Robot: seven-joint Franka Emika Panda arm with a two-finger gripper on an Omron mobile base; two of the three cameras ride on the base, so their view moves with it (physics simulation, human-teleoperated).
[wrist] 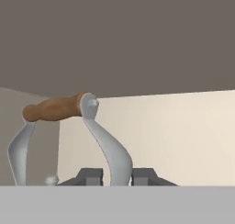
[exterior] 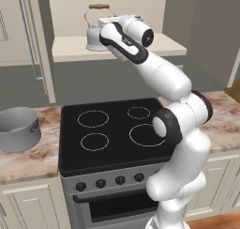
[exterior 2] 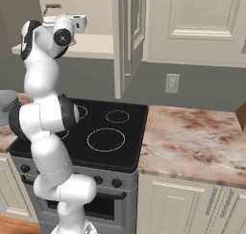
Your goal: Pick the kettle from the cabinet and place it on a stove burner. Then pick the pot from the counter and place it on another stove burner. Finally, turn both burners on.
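The silvery kettle [exterior: 93, 38] with its brown-topped wire handle [wrist: 57, 107] is in the open cabinet recess, on or just above the beige shelf [exterior: 70, 48]. My gripper [wrist: 117, 175] is shut on the right leg of that handle, one fingertip on each side of the metal strip. In the left base view the hand [exterior: 108, 21] reaches over the kettle. The kettle's handle top [exterior 2: 53, 6] peeks past the arm. The grey pot [exterior: 18, 129] stands on the marble counter [exterior: 28, 160] left of the black stove [exterior: 117, 150], whose burners are bare.
A row of stove knobs [exterior: 110, 182] runs along the front panel. A tall cream cupboard door [exterior 2: 129, 34] hangs right of the recess. A long stretch of counter [exterior 2: 192, 137] lies right of the stove, with a wall outlet [exterior 2: 171, 83] behind it.
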